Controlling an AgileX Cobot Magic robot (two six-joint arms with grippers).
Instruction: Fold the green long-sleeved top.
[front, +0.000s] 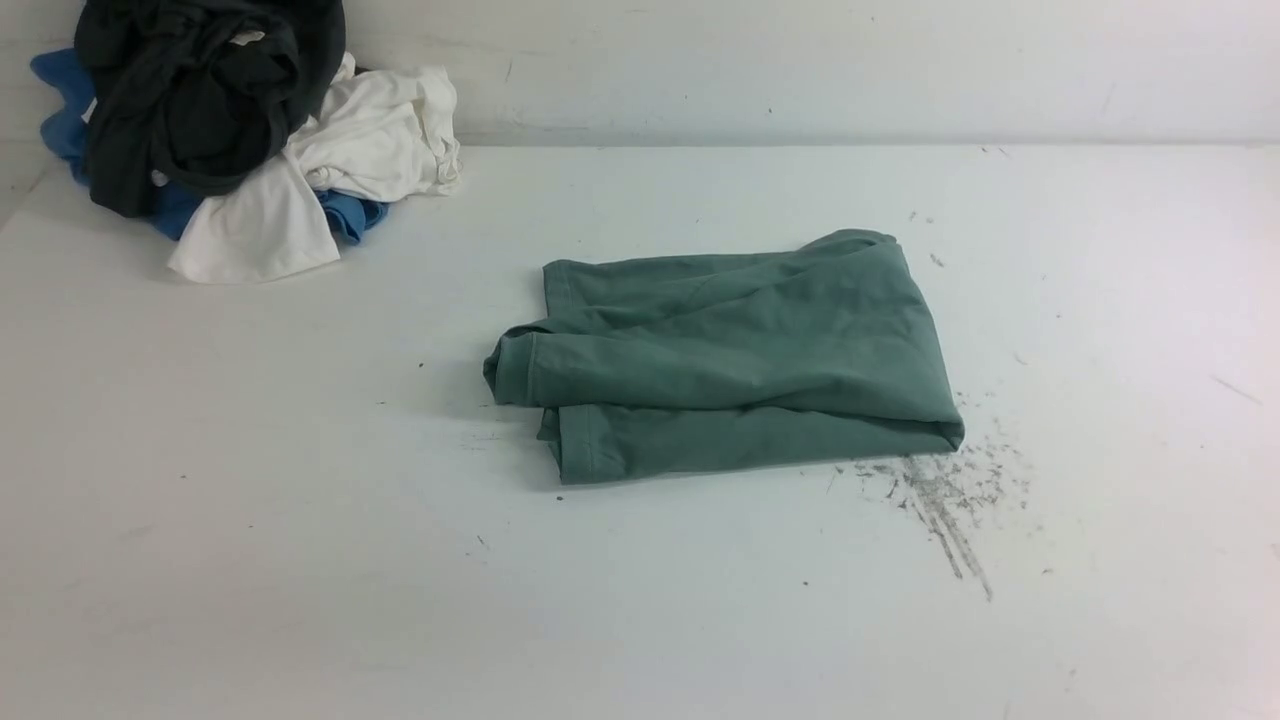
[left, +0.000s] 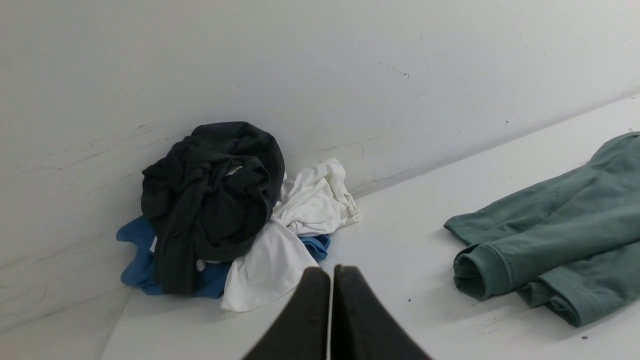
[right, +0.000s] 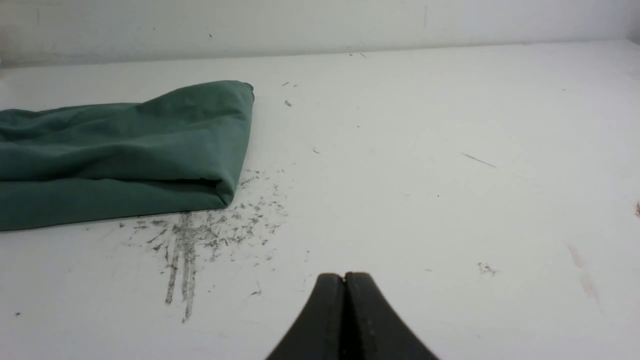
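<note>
Front view, folded green top (front: 730, 360) on table (front: 250, 480), no legible writing

White table (front: 250, 500) carries a clothes heap at its far left corner, against the wall (front: 800, 60). In the heap: dark garment (front: 200, 90) on top, white garment (front: 340, 160) beside and under it, blue garment (front: 60, 110) at bottom. Grey scuff marks (front: 940, 490) mid-table, well apart from heap.

The folded top (front: 725, 355) lies flat on the table (front: 250, 500), near the middle. The pile of clothes (front: 235, 130) sits far behind and left of the top, against the wall (front: 800, 60). The scratch marks (front: 940, 490) touch the top's front right corner.
</note>
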